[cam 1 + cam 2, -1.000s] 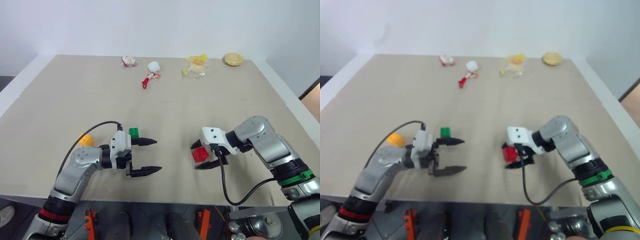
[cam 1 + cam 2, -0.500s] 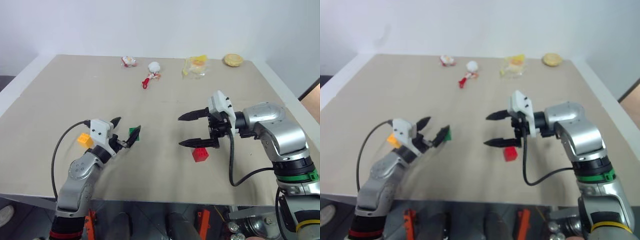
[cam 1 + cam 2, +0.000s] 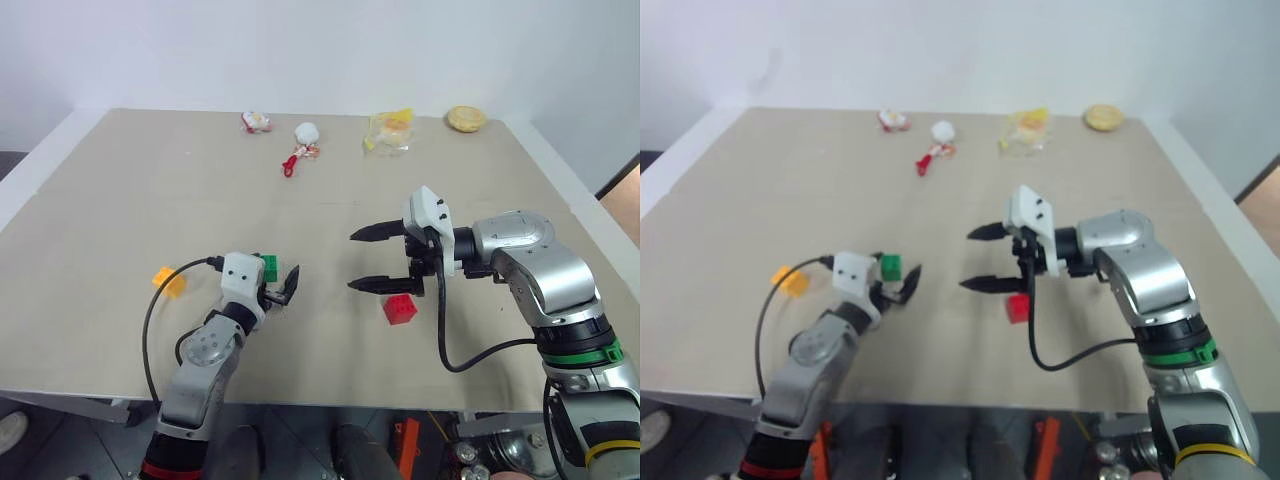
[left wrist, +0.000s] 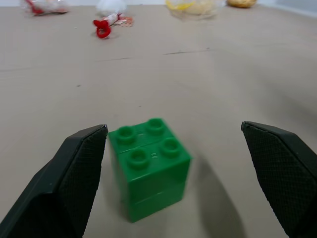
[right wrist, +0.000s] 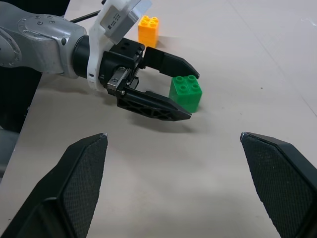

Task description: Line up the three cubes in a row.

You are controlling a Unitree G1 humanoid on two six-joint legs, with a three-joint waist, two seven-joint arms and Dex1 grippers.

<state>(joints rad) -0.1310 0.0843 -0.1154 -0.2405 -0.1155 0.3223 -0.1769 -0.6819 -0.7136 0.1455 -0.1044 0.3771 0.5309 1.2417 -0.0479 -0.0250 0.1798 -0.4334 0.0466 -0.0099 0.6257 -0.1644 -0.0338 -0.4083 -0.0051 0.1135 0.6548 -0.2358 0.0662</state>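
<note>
The green cube [image 4: 148, 166] stands upright on the table between the fingers of my open left gripper [image 3: 275, 280], closer to one finger, with a wide gap to the other. A yellow-orange cube [image 3: 168, 280] sits just left of that arm. My right gripper [image 3: 351, 262] hovers open above the table, pointing left toward the left gripper [image 5: 193, 96]. The red cube [image 3: 400, 308] lies free on the table just below and behind the right gripper's lower finger [image 3: 375, 285]. Both the green cube [image 5: 185, 92] and the yellow-orange cube [image 5: 148, 30] show in the right wrist view.
Along the table's far edge lie a small wrapped snack [image 3: 258, 122], a white ball-like item [image 3: 307, 132], a red toy [image 3: 292, 163], a yellow packet [image 3: 392, 130] and a round yellow bun [image 3: 466, 118]. The table's front edge [image 3: 330, 400] runs close below both arms.
My left gripper swung from pointing right to pointing forward and sank around the green cube. My right gripper rose off the red cube, which stayed on the table.
</note>
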